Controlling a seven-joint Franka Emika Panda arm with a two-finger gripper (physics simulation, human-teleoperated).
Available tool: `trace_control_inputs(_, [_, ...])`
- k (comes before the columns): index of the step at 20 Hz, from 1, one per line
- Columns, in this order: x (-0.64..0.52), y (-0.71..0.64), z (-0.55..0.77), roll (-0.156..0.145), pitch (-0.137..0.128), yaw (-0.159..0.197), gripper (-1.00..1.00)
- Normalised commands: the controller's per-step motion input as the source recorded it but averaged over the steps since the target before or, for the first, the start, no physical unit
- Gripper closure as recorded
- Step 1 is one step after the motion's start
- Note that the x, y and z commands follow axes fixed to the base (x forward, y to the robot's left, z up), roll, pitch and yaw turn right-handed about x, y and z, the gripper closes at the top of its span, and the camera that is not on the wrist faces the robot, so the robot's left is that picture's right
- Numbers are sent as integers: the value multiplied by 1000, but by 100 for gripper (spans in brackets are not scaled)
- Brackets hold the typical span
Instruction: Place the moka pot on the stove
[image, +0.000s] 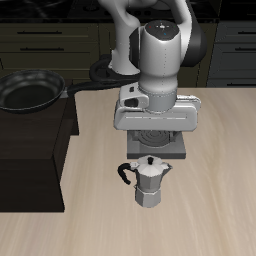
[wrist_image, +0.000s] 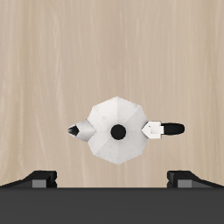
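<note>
The moka pot (wrist_image: 117, 131) is seen right below the pincer (wrist_image: 115, 181), standing alone. The pincer is spread wide and empty. Next, lowering and squeezing are needed.

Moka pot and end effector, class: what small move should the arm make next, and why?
Probably a straight descent. In the wrist view the moka pot lies centred under the end effector, fingers spread wide and not touching it. The pot stands upright on the table, not on the stove, so lower around the body before closing.
</note>
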Motion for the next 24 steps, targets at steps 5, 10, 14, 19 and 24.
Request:
trace_control_inputs(5, [56,-94,-181,-11,22,-18,-100])
trace_control_inputs(10, [-23,63,-121,18,7,5,-100])
trace_control_inputs(14, [-26,28,-187,7,22,17,-100])
trace_control_inputs(19, [-24,-44,-153,-4,13,10,-100])
trace_control_inputs(24, [6,-151,-171,-20,26,30,-100])
